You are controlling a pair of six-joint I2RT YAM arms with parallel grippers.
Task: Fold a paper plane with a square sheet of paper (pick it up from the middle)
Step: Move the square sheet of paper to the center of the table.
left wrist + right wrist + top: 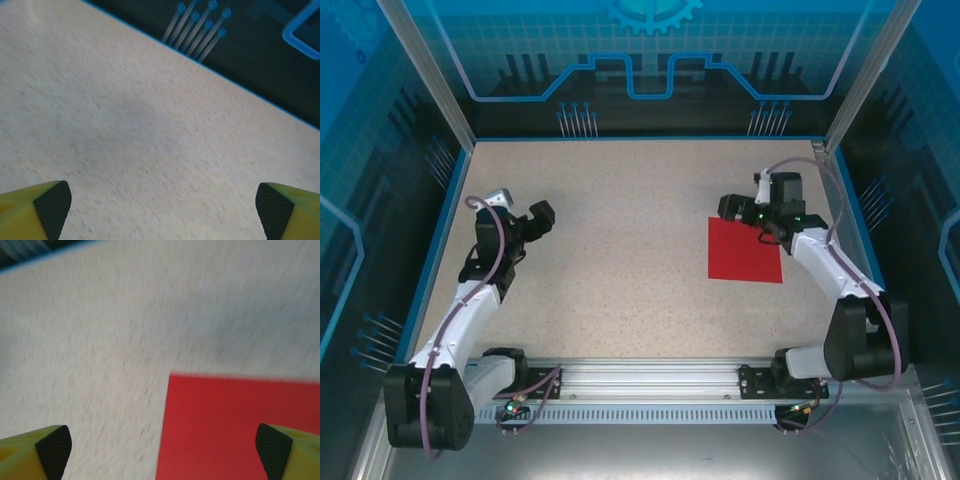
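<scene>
Speckled beige table [620,250], flat uncreased red square sheet of paper [745,255], left pincer [162,205] wide, right pincer [162,445] wide, both empty

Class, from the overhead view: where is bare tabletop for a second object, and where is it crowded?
Bare: the middle of the table, between the left tool and the square sheet of paper; also the far strip. Crowded: the right side, where the right tool hangs by the sheet's far edge.
</scene>
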